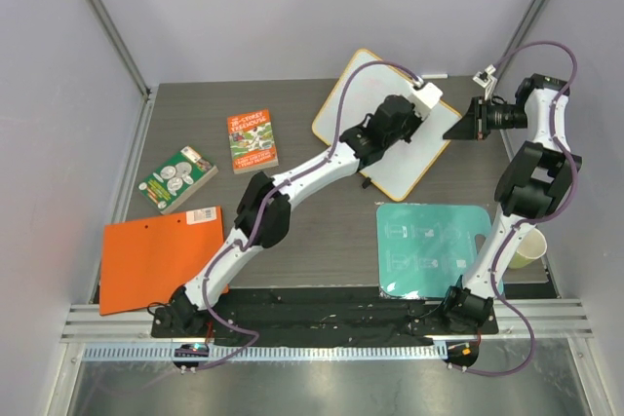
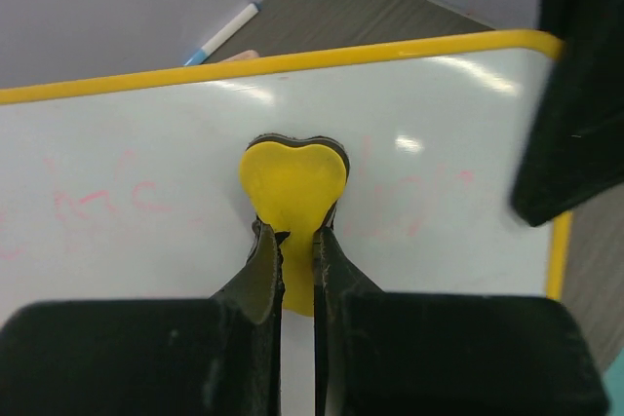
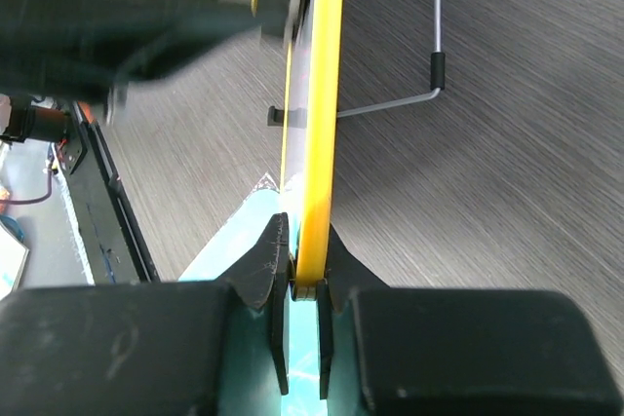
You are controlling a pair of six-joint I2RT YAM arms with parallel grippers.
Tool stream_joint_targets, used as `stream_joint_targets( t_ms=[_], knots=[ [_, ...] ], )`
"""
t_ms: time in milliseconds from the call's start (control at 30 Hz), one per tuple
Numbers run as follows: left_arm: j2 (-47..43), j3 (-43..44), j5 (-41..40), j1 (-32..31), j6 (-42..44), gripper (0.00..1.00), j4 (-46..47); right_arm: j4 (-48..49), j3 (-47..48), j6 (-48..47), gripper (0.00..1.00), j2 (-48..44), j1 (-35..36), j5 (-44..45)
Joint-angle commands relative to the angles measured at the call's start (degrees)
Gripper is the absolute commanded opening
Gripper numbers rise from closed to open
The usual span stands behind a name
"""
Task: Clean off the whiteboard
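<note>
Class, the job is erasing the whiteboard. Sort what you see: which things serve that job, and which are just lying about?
In the job: whiteboard, yellow eraser, left claw gripping the eraser, right claw clamping the whiteboard's rim.

Lying about: green book, red book, orange folder, teal mat, paper cup, marker.

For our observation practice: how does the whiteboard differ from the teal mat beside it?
The whiteboard is white with a yellow rim; the teal mat is teal to its edge. The whiteboard stands propped up, its rim clamped in the right gripper; the mat lies flat on the table. The whiteboard carries faint pink marks; the mat pale printed outlines. Both are rectangles with rounded corners.
</note>
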Motion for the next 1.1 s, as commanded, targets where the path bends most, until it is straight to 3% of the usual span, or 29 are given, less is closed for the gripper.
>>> stream_joint_targets(
  t_ms=[0,200,333,600,1067],
  knots=[
    [1.74,-1.02,7.68,-5.07,1.64,0.0,-4.98,-1.67,1.66,-11.62,0.01,-2.25,4.75,11.23],
    [3.06,0.03,7.51,-7.36,0.68,0.0,-3.76,-1.67,1.57,-11.62,0.01,-1.99,4.93,11.32],
    [4.29,0.91,-0.11,-7.01,0.59,0.0,-2.88,-1.67,1.48,-11.71,0.01,-1.9,4.93,11.23],
    [1.4,-4.18,-5.94,0.72,-5.21,0.0,0.03,-1.58,1.84,-11.45,0.01,-1.99,4.93,11.49],
    [4.2,-0.58,-6.38,9.68,-8.46,0.0,-3.23,-1.49,2.01,-11.27,0.01,-2.78,4.93,12.98]
  ],
)
